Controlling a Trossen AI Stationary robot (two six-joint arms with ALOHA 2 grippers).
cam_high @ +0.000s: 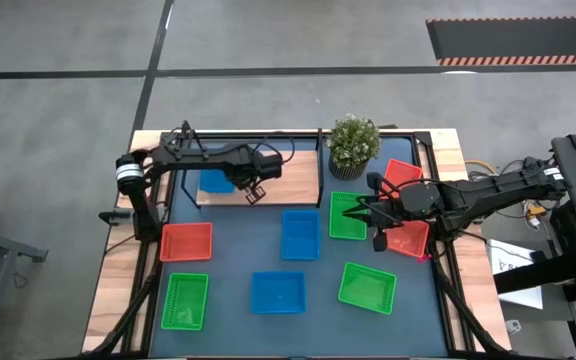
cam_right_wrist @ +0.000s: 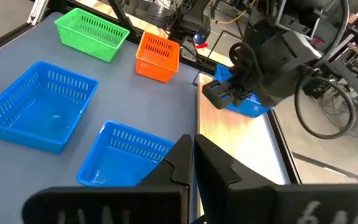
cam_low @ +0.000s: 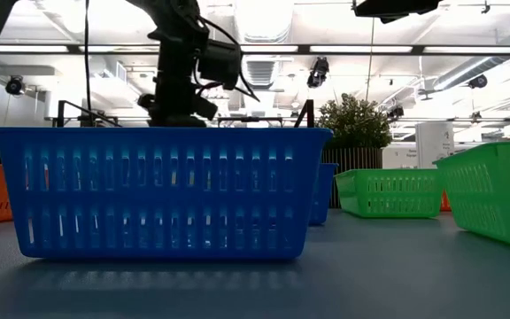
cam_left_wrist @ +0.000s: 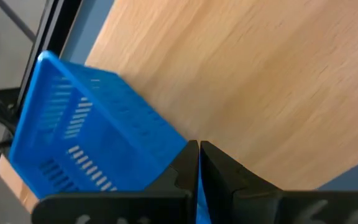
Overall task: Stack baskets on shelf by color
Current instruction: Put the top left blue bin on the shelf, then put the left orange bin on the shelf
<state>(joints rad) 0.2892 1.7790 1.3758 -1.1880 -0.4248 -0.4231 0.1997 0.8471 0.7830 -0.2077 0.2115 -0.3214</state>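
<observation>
A blue basket [cam_high: 216, 181] sits on the light wooden shelf [cam_high: 293, 178] near its left end, and my left gripper [cam_high: 256, 196] is shut just to the basket's right. It looks tilted in the left wrist view [cam_left_wrist: 86, 143]. My right gripper [cam_high: 372, 214] hangs shut and holding nothing above a green basket [cam_high: 346, 216] at the table's right. Two red-orange baskets [cam_high: 403, 174] [cam_high: 409, 240] lie beside that arm. On the tabletop rest two more blue baskets [cam_high: 300, 235] [cam_high: 278, 292], two green ones [cam_high: 185, 301] [cam_high: 368, 287] and a red-orange one [cam_high: 186, 242]. My left gripper holds nothing; the blue basket shows behind the shut fingers [cam_left_wrist: 188, 171]. The fingers come from above, pointing down at the shelf. The basket's far part rests on the shelf board [cam_left_wrist: 247, 81].
A potted green plant [cam_high: 353, 145] stands at the shelf's right end, close to the right arm. The shelf's black frame [cam_high: 322, 170] runs between the board and the tabletop. The shelf board right of the blue basket is bare.
</observation>
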